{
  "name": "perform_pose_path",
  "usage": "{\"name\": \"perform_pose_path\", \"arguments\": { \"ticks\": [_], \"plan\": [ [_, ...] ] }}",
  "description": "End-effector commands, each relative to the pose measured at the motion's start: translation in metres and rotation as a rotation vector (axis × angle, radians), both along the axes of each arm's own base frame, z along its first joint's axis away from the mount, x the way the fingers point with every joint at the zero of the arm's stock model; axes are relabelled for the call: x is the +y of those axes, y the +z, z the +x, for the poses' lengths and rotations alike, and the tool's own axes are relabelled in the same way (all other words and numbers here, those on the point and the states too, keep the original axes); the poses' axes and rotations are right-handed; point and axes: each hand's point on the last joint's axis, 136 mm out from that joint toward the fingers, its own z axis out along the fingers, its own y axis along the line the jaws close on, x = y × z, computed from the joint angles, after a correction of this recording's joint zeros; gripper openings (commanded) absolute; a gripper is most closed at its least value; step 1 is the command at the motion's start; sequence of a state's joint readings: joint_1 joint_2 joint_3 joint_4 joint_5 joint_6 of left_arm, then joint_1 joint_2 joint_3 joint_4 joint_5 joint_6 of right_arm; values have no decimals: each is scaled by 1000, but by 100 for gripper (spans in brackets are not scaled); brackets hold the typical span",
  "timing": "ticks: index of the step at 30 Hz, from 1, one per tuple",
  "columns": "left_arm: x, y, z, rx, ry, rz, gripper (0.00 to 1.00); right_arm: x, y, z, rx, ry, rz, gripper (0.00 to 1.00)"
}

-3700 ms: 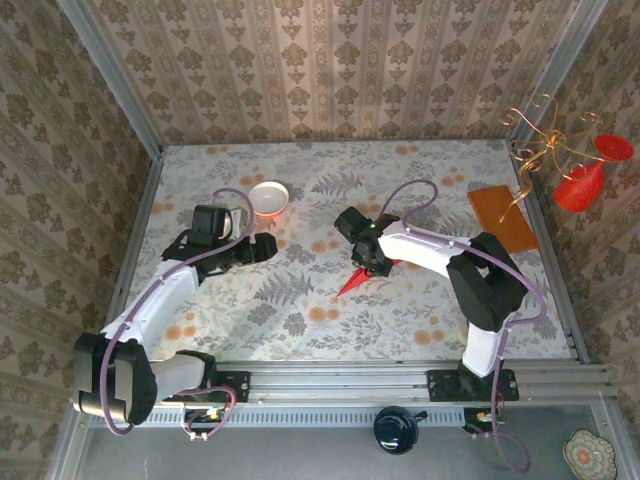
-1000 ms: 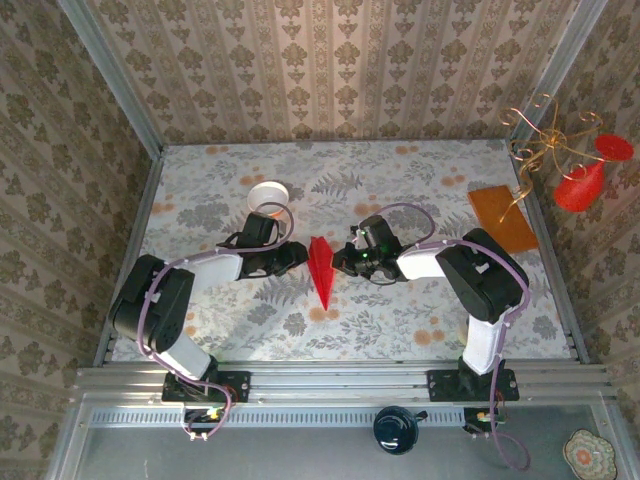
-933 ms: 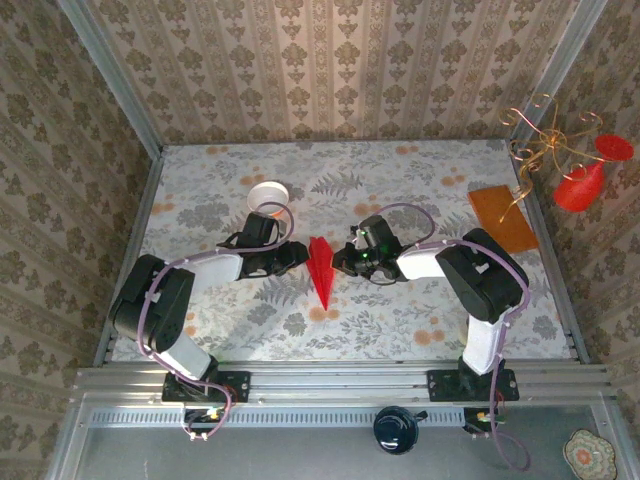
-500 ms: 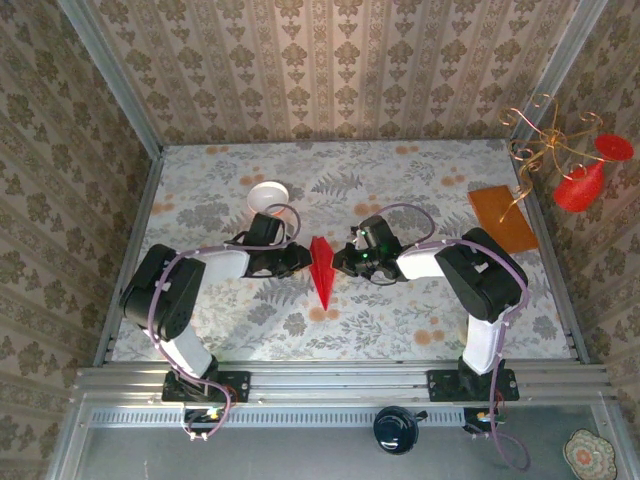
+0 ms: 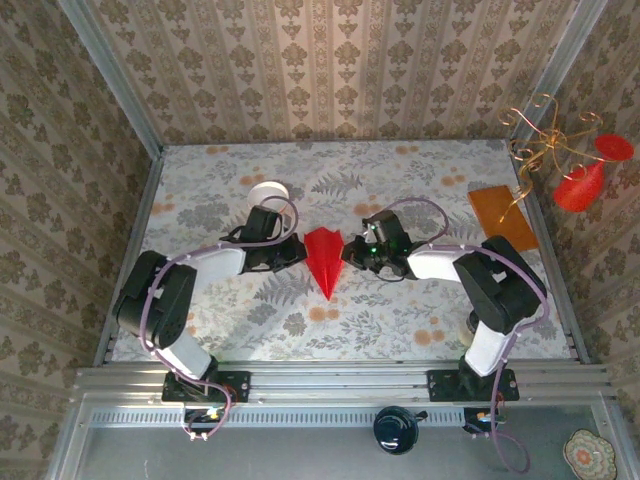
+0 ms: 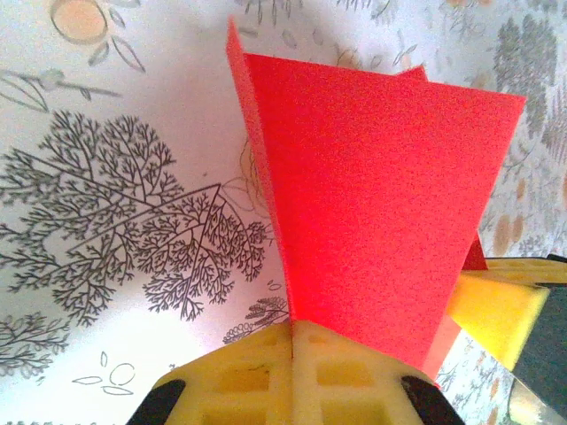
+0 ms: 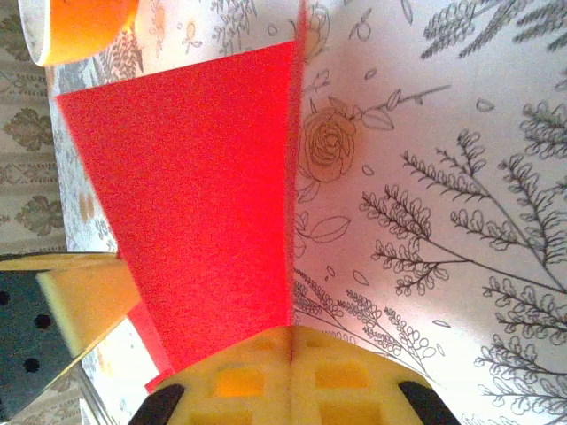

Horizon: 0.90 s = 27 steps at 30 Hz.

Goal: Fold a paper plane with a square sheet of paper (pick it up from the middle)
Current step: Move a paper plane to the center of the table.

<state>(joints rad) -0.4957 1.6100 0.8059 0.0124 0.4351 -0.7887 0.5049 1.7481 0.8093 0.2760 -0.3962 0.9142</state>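
Wider than before, paper plane (image 5: 323, 262) pinched by left gripper (image 5: 299, 251) and right gripper (image 5: 348, 250) (bowl (image 5: 262, 188) behind left)

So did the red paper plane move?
Yes. The paper plane has shifted left, away from the orange-brown board and nearer the white bowl.

The paper plane (image 5: 323, 257) is plain bright red. Counter (image 5: 400, 310): pale floral print, grey ferns, orange blossoms. Board (image 5: 503, 218): orange-brown.

White-and-black arms (image 5: 205, 268), lilac cables (image 5: 425, 200), yellow fingers (image 6: 266, 372)
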Motion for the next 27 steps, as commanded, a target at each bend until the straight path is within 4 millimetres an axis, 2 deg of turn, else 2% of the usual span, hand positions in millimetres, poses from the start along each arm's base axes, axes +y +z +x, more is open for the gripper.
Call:
{"name": "perform_pose_path", "arguments": {
  "ticks": [1, 10, 14, 16, 19, 21, 24, 27],
  "plan": [
    [10, 0, 1, -22, 23, 34, 3, -13, -11, -5, 25, -24, -59, 0],
    [12, -16, -2, 15, 59, 28, 3, -17, -29, -7, 80, -47, -92, 0],
    [9, -16, -1, 17, 52, 12, 3, -17, -26, -6, 84, -34, -107, 2],
    [6, -16, -2, 22, 42, 3, 3, -15, -20, -6, 76, -17, -113, 8],
    [3, -13, -1, 22, 32, -9, 3, -19, -8, -6, 54, -11, -136, 25],
    [2, -12, -1, 23, 29, -13, 3, -22, 2, -7, 30, -7, -167, 33],
    [1, -8, -1, 19, 26, -20, 3, -25, 16, -10, -13, 8, -212, 40],
    [0, -6, 0, 17, 25, -22, 3, -17, 21, -18, -36, 48, -245, 44]
  ]
}}
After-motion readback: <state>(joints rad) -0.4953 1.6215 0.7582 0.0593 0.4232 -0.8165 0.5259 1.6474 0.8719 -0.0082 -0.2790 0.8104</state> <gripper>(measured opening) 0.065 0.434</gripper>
